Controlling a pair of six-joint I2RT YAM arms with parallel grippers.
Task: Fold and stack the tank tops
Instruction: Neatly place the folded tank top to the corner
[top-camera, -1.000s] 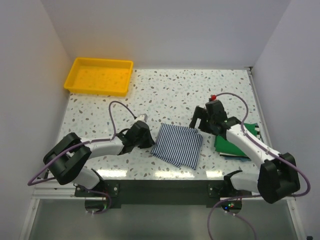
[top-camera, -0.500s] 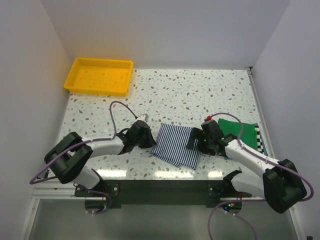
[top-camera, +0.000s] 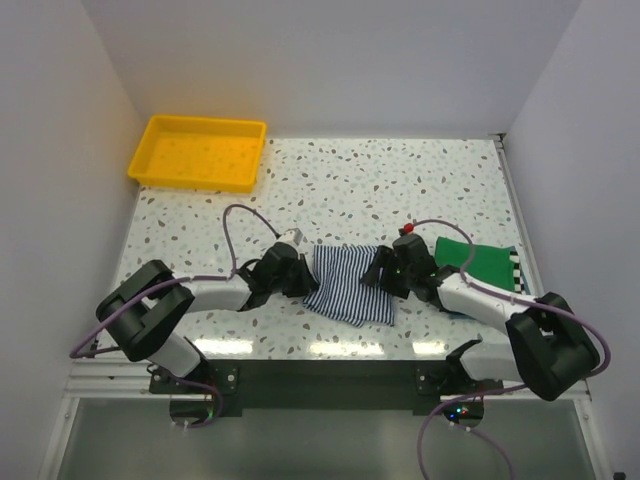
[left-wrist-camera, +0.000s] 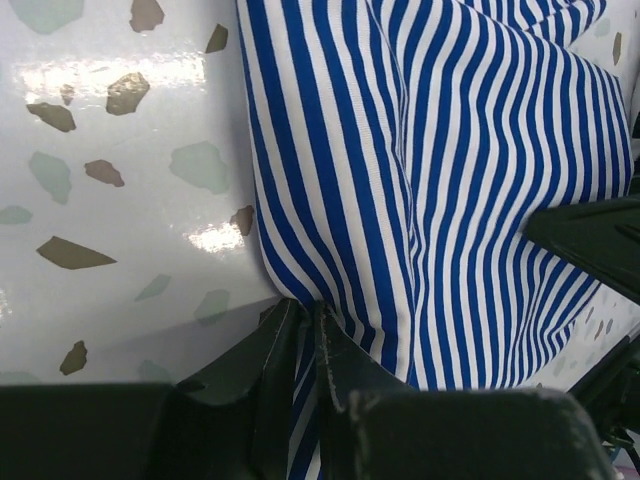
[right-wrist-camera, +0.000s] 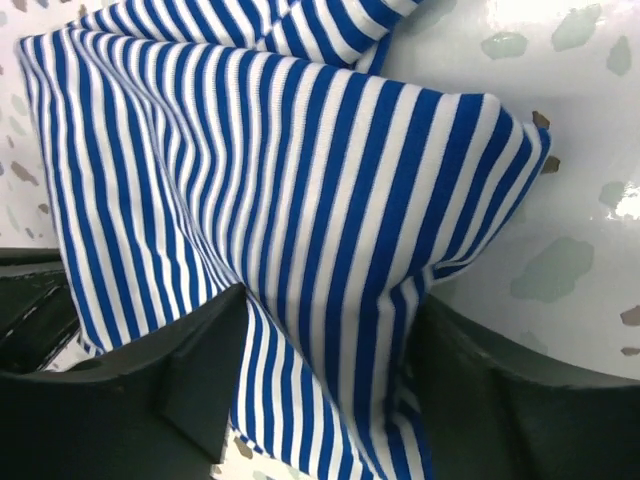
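Observation:
The blue-and-white striped tank top lies folded and bunched near the table's front middle. My left gripper is shut on its left edge, and a fold of striped cloth runs between the pinched fingers of that gripper. My right gripper stands at the cloth's right edge. Its jaws are open and wide apart, with a raised fold of the striped top between the fingers of the right gripper. The green tank top lies folded at the right on the black-and-white striped one.
A yellow tray sits at the back left corner. White walls close in the table on both sides and at the back. The arms' cables loop over the table close to each gripper.
My right arm has come down and forward from above the striped top's back right corner to its right edge, and its jaws have narrowed. The striped cloth has bunched up narrower. The left gripper keeps its grip.

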